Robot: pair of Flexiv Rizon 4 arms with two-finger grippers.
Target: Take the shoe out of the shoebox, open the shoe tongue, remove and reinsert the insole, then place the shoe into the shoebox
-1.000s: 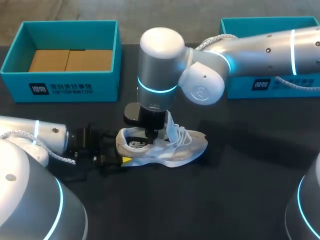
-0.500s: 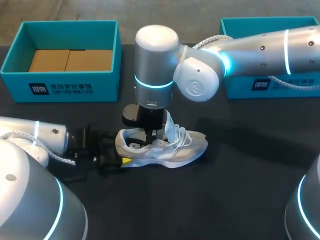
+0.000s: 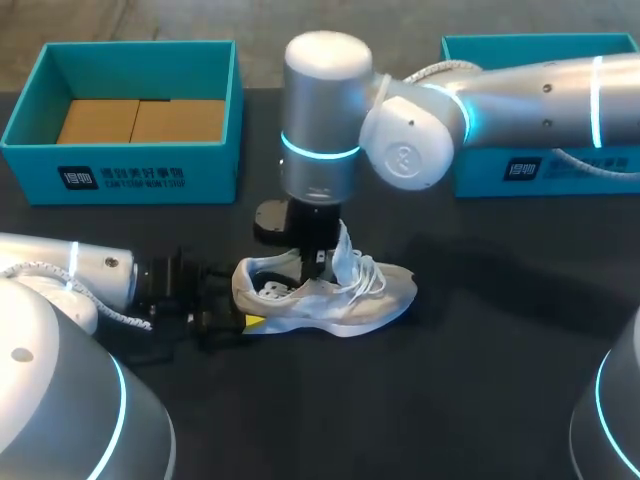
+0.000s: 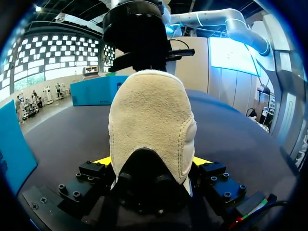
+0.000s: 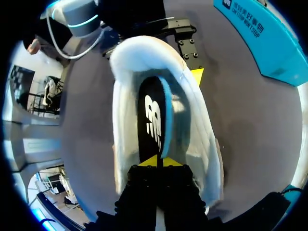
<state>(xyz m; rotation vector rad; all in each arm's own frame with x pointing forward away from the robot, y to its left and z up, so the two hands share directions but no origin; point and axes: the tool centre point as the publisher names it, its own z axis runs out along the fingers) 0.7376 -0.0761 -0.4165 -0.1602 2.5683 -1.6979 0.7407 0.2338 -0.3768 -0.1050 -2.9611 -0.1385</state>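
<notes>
Bracing the shoe (image 3: 340, 295) at the heel: the left gripper (image 4: 153, 163) comes in low along the table (image 3: 480, 380), with a yellow tip on each side of the heel and the jaws clamped on it. My read is that this stops the shoe sliding or tipping while the other arm works inside it.

The right gripper (image 5: 157, 162) points straight down into the shoe's opening. Its jaws are narrow, tips almost together, and they look pinched on the near end of the black insole (image 5: 153, 120), though contact is hard to confirm from that angle. The tongue (image 3: 345, 255) stands up and forward with the laces slack, which keeps the opening clear for the vertical gripper.

The shoe lies on its sole mid-table, heel toward the left arm, well apart from the teal shoebox (image 3: 120, 180) at the back left.

Hidden or unclear:
- In the head view the right wrist covers its own fingertips and most of the insole.
- In the left wrist view the heel blocks the shoe's interior, and only slivers of the yellow tips show.
- I cannot tell how far the insole has lifted off the footbed; its toe end is out of sight.
- The second teal box (image 3: 540, 170) sits partly behind the right arm, so I cannot tell whether it is a lid or a base.
</notes>
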